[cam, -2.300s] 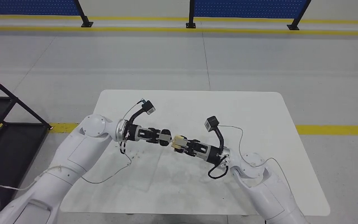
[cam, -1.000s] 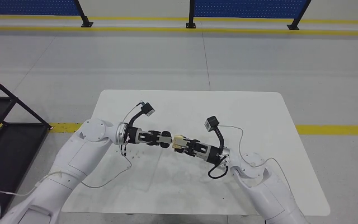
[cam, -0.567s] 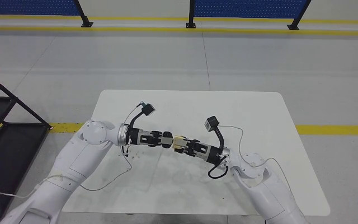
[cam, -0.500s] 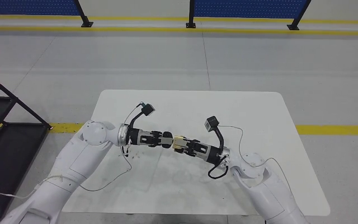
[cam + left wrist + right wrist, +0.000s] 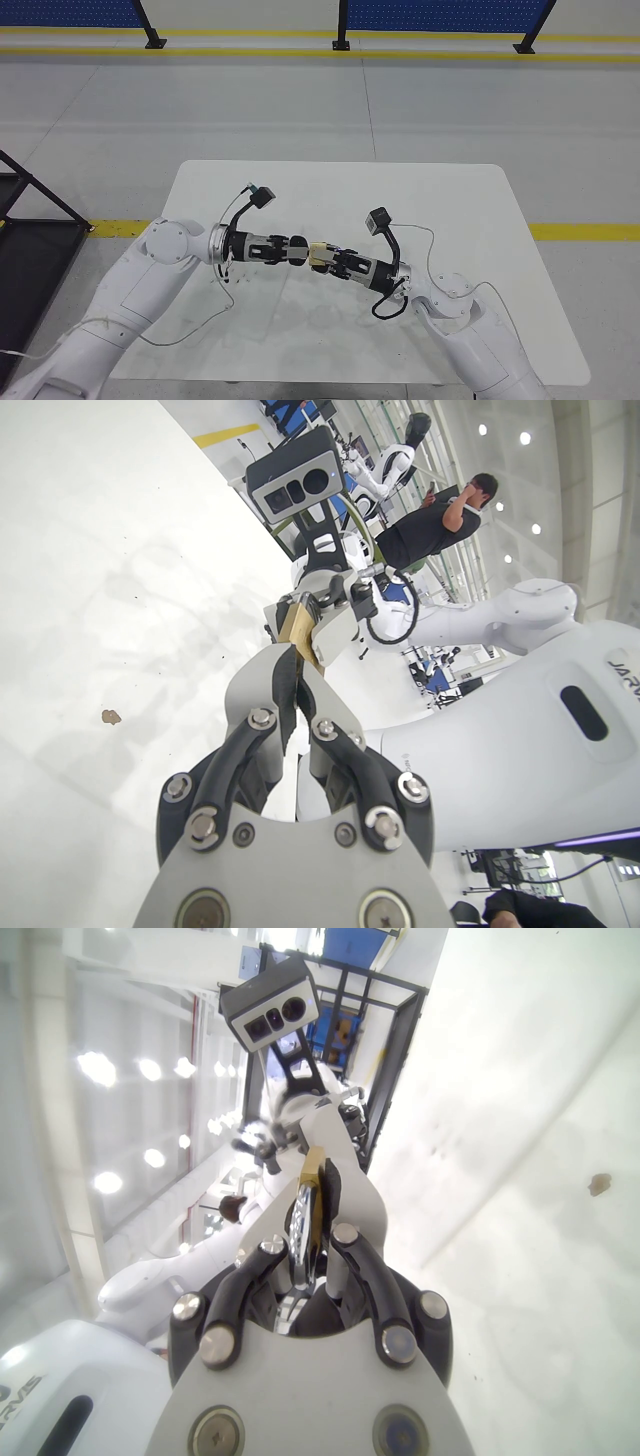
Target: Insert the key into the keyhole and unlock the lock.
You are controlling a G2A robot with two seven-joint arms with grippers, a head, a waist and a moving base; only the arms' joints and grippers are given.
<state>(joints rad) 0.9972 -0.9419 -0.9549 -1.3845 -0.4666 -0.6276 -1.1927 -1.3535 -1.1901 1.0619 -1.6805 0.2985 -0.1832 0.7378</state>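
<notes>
Over table [image 5: 450, 200], lock [image 5: 312, 1164] in right pincer [image 5: 316, 1175]

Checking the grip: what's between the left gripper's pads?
The left gripper presses its black pads together, tips at the brass lock in the right gripper; anything pinched between is covered.

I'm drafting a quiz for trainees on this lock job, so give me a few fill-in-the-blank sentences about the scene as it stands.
1. The brass lock is clamped by the ___ arm.
2. The left gripper meets the right gripper tip to tip, its own fingers ___.
3. Both hang above a ___ table.
Missing words: right; shut; white.
</notes>
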